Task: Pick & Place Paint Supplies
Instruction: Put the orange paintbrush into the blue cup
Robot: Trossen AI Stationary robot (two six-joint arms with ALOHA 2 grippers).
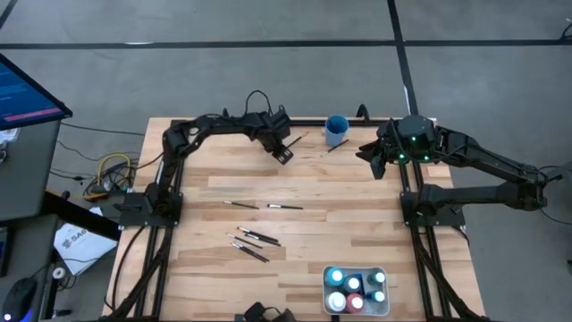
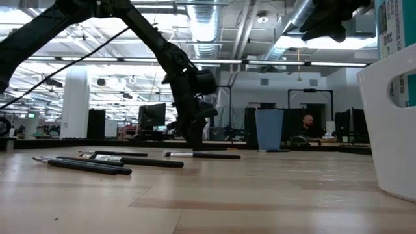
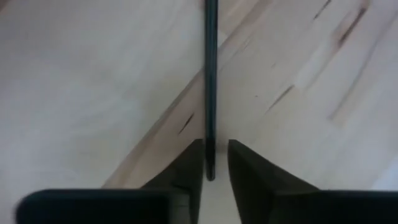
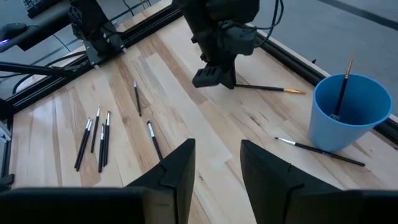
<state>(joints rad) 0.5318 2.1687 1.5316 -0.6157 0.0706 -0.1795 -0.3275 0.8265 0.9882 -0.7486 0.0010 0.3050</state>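
Nearest the desk's point(image 1: 197, 259) front edge, the white tray point(image 1: 355, 291) holds paint bottles point(image 1: 336, 278); mid-desk lie loose paintbrushes point(image 1: 255, 238); at the far edge, the left hand point(image 1: 283, 152) is closing around a brush point(image 3: 210, 81) lying on the wood, as its wrist view reveals; the blue cup point(image 4: 349, 112) holds one upright brush point(image 4: 342, 87); the right hand point(image 4: 217, 163) hovers half-open near it.

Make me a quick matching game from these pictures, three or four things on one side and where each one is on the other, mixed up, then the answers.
Things:
1. blue cup
2. paint bottles
3. left gripper
4. right gripper

Places:
A. in the white tray
B. down at a brush lying on the table
C. far edge of the table, one brush standing inside
D. raised, beside the cup, holding nothing

Pairs: 1-C, 2-A, 3-B, 4-D
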